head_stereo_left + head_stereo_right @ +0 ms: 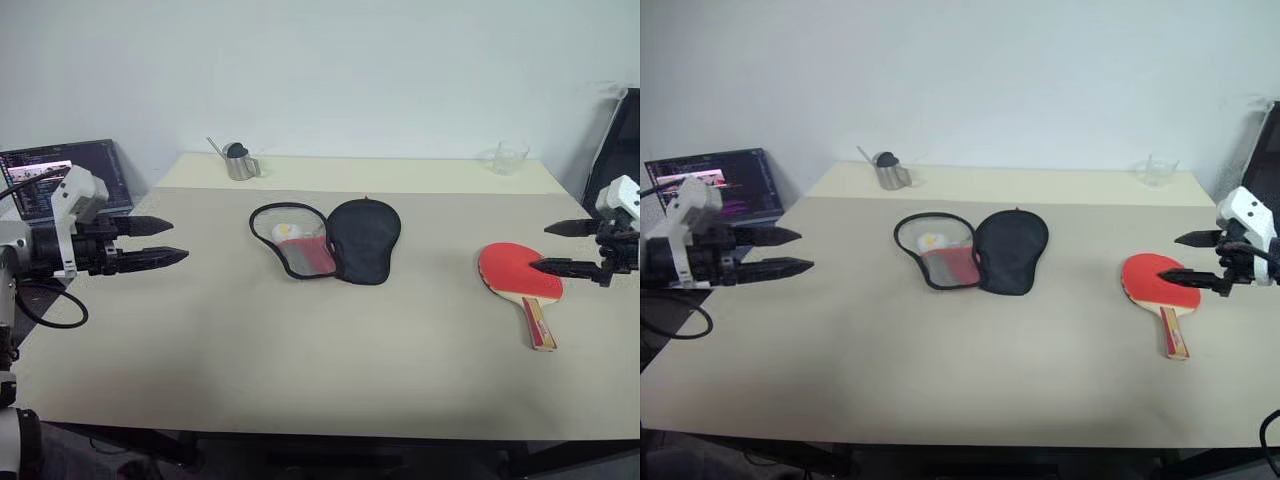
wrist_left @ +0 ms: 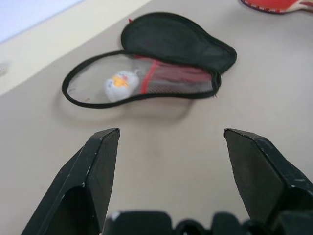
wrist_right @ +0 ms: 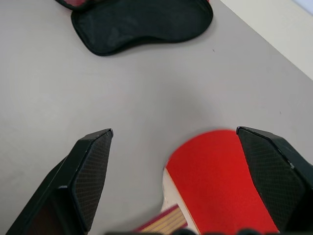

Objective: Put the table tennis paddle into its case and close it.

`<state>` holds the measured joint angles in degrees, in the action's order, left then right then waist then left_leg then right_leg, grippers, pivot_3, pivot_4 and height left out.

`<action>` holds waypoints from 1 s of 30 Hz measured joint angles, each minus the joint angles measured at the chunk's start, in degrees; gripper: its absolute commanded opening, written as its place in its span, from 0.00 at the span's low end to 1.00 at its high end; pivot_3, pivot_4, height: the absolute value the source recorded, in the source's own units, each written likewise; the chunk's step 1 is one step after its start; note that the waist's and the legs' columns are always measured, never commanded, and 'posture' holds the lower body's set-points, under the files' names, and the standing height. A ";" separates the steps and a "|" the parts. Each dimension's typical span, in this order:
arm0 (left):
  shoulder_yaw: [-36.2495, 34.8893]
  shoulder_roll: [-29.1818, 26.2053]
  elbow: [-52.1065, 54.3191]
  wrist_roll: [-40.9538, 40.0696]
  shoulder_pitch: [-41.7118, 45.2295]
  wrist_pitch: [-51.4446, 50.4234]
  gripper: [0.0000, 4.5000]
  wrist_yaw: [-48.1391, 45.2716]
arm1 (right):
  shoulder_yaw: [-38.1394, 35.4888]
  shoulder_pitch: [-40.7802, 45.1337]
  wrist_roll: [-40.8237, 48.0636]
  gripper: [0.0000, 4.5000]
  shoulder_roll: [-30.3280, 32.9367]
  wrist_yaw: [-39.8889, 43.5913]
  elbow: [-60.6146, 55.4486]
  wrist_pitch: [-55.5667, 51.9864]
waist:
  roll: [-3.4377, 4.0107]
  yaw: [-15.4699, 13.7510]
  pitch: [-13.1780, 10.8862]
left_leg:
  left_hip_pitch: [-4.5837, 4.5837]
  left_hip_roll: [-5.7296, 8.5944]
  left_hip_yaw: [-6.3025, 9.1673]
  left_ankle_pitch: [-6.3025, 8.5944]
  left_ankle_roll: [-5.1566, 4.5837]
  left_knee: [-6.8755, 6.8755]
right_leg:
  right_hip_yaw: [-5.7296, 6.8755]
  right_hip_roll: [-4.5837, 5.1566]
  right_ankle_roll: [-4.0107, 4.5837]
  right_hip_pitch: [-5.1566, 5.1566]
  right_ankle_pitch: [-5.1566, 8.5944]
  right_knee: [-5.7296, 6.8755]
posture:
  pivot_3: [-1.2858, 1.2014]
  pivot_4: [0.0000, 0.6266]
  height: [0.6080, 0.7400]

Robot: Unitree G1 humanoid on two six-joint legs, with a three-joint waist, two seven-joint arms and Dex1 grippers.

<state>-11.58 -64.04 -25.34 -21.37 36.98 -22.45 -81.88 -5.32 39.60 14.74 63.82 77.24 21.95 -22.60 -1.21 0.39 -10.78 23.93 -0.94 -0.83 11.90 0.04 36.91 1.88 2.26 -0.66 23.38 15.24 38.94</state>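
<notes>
1. While lying flat on the beige table (image 1: 330, 370), red face up near the right edge: table tennis paddle (image 1: 519, 272), pale handle pointing toward the near edge.
2. Spread open at mid-table, well apart from the paddle: case (image 1: 328, 240), black half on the right, mesh-and-red half on the left, a small white ball (image 2: 121, 84) showing through the mesh.
3. Hovering above the left part of the table, tips pointing toward the case: left gripper (image 1: 160, 240), jaws apart, nothing between them.
4. Hanging just over the paddle's blade at the right edge: right gripper (image 1: 558, 247), jaws spread wide, empty, not seen touching the rubber.
5. At the far side: metal cup (image 1: 240, 161) on the left, clear glass (image 1: 509, 157) on the right.
6. Off the table's left: lit laptop screen (image 1: 55, 172).
</notes>
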 measured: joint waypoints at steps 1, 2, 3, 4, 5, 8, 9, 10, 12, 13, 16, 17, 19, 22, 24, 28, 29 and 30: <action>-0.01 -0.17 0.36 -0.06 -0.70 -0.11 0.83 -0.07 | 0.01 0.13 -0.01 0.99 -0.10 -0.04 -0.12 -0.05 | 0.00 -0.01 0.00 | 0.00 0.00 0.01 0.00 0.00 0.00 | 0.00 0.00 0.00 0.00 0.00 0.00 | 0.52 0.24 1.00; -0.37 -0.99 1.67 -0.41 -2.59 -0.54 0.83 -0.40 | 0.07 0.57 -0.01 0.99 -0.43 -0.14 -0.51 0.00 | 0.01 0.06 -0.01 | 0.01 -0.03 -0.01 0.00 0.00 -0.01 | -0.01 0.01 0.01 0.03 0.00 0.00 | 0.52 0.24 1.00; -0.61 -1.56 2.89 -0.81 -3.98 -0.89 0.83 -0.92 | 0.07 0.65 -0.02 0.99 -0.51 -0.20 -0.63 0.12 | 0.01 0.09 -0.01 | 0.00 -0.05 -0.02 0.01 0.01 -0.01 | -0.03 0.01 0.01 0.03 0.00 0.00 | 0.52 0.24 1.00; -1.51 -2.05 4.74 -1.54 -5.80 -1.20 0.83 -1.52 | 0.05 0.74 -0.05 0.99 -0.79 -0.39 -0.67 0.41 | 0.01 0.11 -0.01 | 0.00 -0.06 -0.02 0.01 0.02 -0.01 | -0.05 0.01 0.02 0.03 0.00 0.00 | 0.52 0.24 1.00; -2.39 -2.28 6.38 -2.50 -7.08 -1.96 0.83 -1.70 | 0.04 0.75 -0.06 0.99 -1.35 -0.88 -0.69 0.67 | 0.01 0.08 -0.01 | 0.00 -0.07 -0.01 0.01 0.02 0.00 | -0.08 0.02 0.03 0.04 0.01 0.00 | 0.52 0.24 1.00; -3.73 -2.34 7.70 -3.39 -7.32 -3.34 0.83 -0.32 | 0.06 0.75 -0.07 0.99 -2.76 -1.45 -0.87 1.07 | 0.03 -0.08 -0.02 | -0.01 -0.09 0.03 0.01 0.02 0.02 | -0.08 0.00 0.08 0.03 -0.01 0.03 | 0.52 0.24 1.00; -3.86 -2.32 7.69 -3.37 -7.29 -3.39 0.83 0.42 | 0.05 0.75 -0.06 0.99 -2.95 -1.60 -0.86 1.12 | 0.04 -0.09 -0.03 | -0.01 -0.09 0.03 0.01 0.01 0.02 | -0.08 0.00 0.08 0.03 -0.01 0.03 | 0.52 0.24 1.00; -3.83 -1.86 7.47 -3.11 -6.89 -3.34 0.83 1.78 | 0.05 0.75 -0.06 0.99 -3.15 -1.93 -0.82 1.24 | 0.04 -0.11 -0.03 | -0.01 -0.09 0.02 0.01 0.02 0.02 | -0.09 0.00 0.08 0.03 -0.01 0.03 | 0.52 0.24 1.00; -3.45 0.49 6.24 -2.09 -5.53 -3.10 0.83 5.12 | 0.05 0.74 -0.06 0.99 -3.43 -2.38 -0.83 1.70 | 0.05 -0.27 -0.03 | -0.02 -0.08 0.01 0.01 0.01 0.02 | -0.08 -0.02 0.08 0.01 -0.01 0.04 | 0.52 0.24 1.00; -2.84 2.46 4.99 -1.53 -4.66 -2.95 0.83 6.80 | -0.12 0.43 -0.04 0.99 -3.40 -2.45 -0.91 1.97 | 0.06 -0.41 -0.02 | -0.03 -0.05 0.01 0.01 0.01 0.02 | -0.07 -0.03 0.07 -0.02 -0.01 0.03 | 0.52 0.24 1.00; -0.45 8.55 1.04 0.44 -3.57 -2.33 0.83 11.45 | -0.61 -1.24 0.09 0.99 -3.36 -2.76 -1.86 2.04 | 0.06 -0.56 -0.02 | 0.00 -0.02 0.00 0.00 0.01 0.04 | -0.04 -0.03 0.03 -0.04 -0.03 0.01 | 0.52 0.24 1.00; 0.84 11.23 -0.33 1.59 -3.32 -1.94 0.83 13.59 | -1.17 -2.39 0.36 0.99 -3.26 -3.06 -2.48 2.00 | 0.06 -0.64 -0.02 | 0.01 0.02 0.00 0.00 0.01 0.05 | -0.04 -0.03 0.00 -0.04 -0.04 0.00 | 0.52 0.24 1.00; 3.27 16.62 -2.55 3.48 -3.17 -1.81 0.83 17.41 | -2.85 -4.88 0.88 0.99 -3.15 -3.94 -4.06 1.74 | 0.05 -0.66 -0.03 | 0.06 0.06 0.01 0.00 0.01 0.07 | -0.06 -0.03 -0.04 -0.04 -0.07 0.00 | 0.52 0.24 1.00; 5.16 23.35 -5.02 4.16 -2.12 -2.88 0.83 21.92 | -4.85 -8.15 2.42 0.99 -3.07 -5.25 -8.04 -0.77 | 0.00 -0.64 -0.06 | 0.09 0.07 0.04 0.00 0.01 0.12 | -0.08 0.00 -0.07 -0.04 -0.10 0.02 | 0.52 0.24 1.00; 5.29 27.06 -6.08 4.06 0.00 -4.49 0.83 25.09 | -5.68 -9.81 3.91 0.99 -3.01 -5.84 -11.35 -2.73 | -0.05 -0.63 -0.08 | 0.10 0.04 0.12 0.00 0.01 0.16 | -0.06 0.00 -0.07 -0.06 -0.10 0.03 | 0.52 0.24 1.00; 4.44 29.43 -5.32 1.10 2.55 -7.88 0.83 25.86 | -7.01 -13.64 4.48 0.99 -2.17 -7.55 -15.47 -5.45 | -0.05 -0.17 -0.08 | 0.00 -0.01 0.09 0.00 0.01 0.10 | -0.06 -0.03 -0.06 -0.09 -0.10 0.04 | 0.52 0.24 1.00; 4.11 29.41 -4.55 0.36 2.58 -8.86 0.83 25.68 | -7.15 -14.45 4.49 0.99 -2.02 -7.72 -15.85 -5.99 | -0.05 -0.02 -0.08 | -0.01 -0.01 0.07 0.00 0.01 0.09 | -0.07 -0.03 -0.06 -0.09 -0.09 0.04 | 0.52 0.24 1.00; 3.41 29.33 -4.20 -0.97 2.65 -10.13 0.83 24.93 | -7.84 -15.58 4.61 0.99 -2.00 -8.53 -16.91 -6.93 | -0.05 0.05 -0.08 | -0.03 -0.01 0.06 0.00 0.01 0.08 | -0.06 -0.03 -0.06 -0.09 -0.09 0.04 | 0.52 0.24 1.00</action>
<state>-8.17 -34.71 -29.54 -22.35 39.63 -32.58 -56.95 -13.16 24.02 19.35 61.82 68.71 5.04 -29.53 -1.26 0.44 -10.86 23.90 -0.95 -0.76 11.90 0.05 36.99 1.82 2.23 -0.72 23.28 15.15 38.97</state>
